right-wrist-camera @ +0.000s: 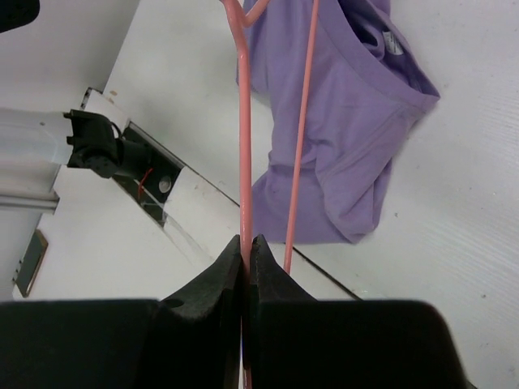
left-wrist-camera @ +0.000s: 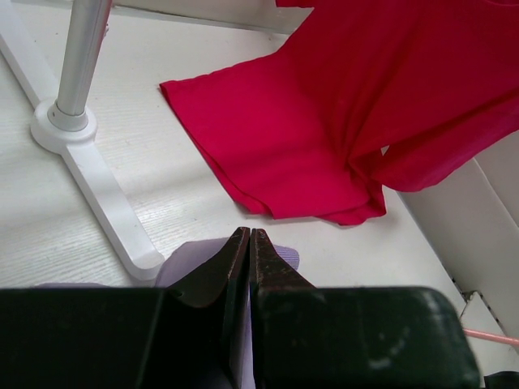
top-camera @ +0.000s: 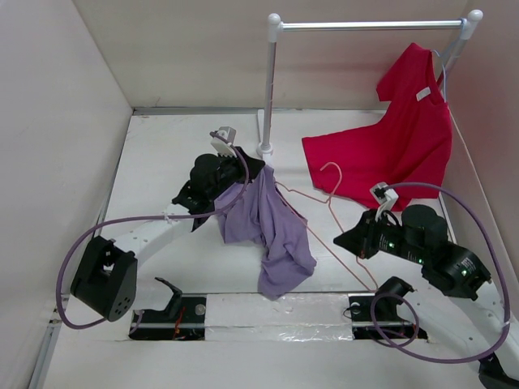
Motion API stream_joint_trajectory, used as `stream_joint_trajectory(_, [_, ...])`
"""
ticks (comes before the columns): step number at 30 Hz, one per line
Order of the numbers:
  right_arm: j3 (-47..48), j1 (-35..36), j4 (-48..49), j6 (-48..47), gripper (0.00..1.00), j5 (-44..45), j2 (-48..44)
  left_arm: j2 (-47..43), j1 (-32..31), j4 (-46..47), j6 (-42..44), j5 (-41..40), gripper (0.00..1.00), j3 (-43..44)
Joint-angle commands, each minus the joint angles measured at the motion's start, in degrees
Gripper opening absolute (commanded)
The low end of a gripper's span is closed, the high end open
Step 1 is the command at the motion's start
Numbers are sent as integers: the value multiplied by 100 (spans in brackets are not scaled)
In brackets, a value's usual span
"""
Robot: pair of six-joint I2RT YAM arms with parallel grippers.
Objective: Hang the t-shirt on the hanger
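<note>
White tabletop and pale walls box the scene in, with the white rail stand at the back. Right of the stand's foot lies the red t-shirt. Just in front of the foot, the lavender t-shirt hangs bunched from my left gripper, whose jaws are pinched on its cloth. Further front and right of the foot, my right gripper is clamped on the hanger. I judge the thin wire could swivel in that pinch, or spear a fold instead of the neck.
</note>
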Motion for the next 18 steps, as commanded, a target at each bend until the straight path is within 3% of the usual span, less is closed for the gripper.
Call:
stream_joint_trajectory(1, [97, 54, -8, -3, 0, -292, -76, -8, -5, 256, 63, 57, 0, 361])
stream_joint_trajectory(9, [-194, 54, 668, -20, 0, -372, 232, -245, -5, 177, 45, 110, 0, 150])
stream_joint_trajectory(18, [-431, 107, 1958, 138, 0, 94, 460, -1132, -66, 291, -244, 312, 0, -491])
